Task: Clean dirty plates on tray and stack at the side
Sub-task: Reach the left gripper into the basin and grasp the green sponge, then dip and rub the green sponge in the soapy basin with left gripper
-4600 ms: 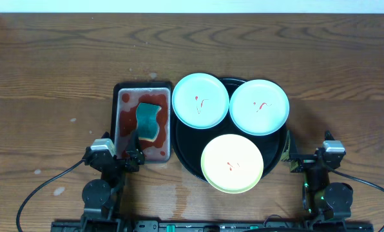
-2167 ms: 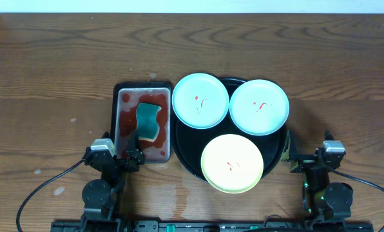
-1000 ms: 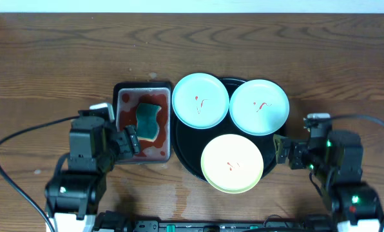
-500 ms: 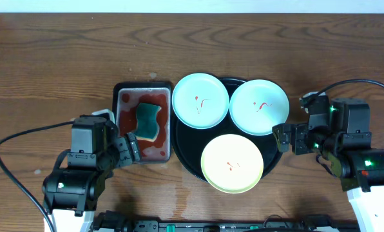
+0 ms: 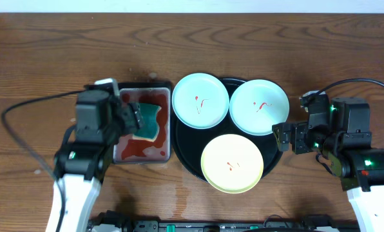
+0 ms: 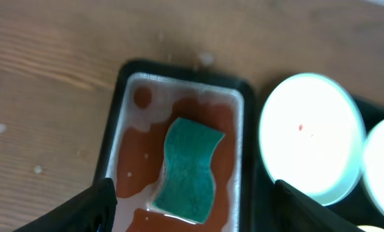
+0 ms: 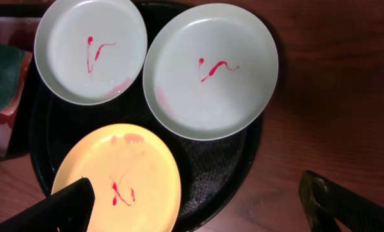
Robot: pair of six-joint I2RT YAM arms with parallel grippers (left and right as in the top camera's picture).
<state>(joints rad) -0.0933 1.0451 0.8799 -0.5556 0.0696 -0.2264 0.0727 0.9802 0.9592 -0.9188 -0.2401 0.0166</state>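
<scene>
All three plates are on the black tray in the middle of the worktop, none of them shifted. The left mint plate overhangs the tray's far-left rim, the right mint plate sits at its far-right rim, and the yellow plate pokes over the near rim. Each carries a red squiggle, so no cleaning is done and nothing is stacked on the bare wood at the side.

The news is the arms. Both are up and away from the near edge of the worktop now. The left gripper has swung out over the small metal tray just left of the black one, and in the wrist view it looks straight down on the teal sponge lying in red sauce. Its fingers stand wide, one to each side of the sponge, holding nothing. I'd call that a line-up for the sponge grab, the first real step of the job.

The right gripper has come in to the black tray's right rim beside the right mint plate, jaws spread wide, empty, and it looks ready to steady or lift a plate.
</scene>
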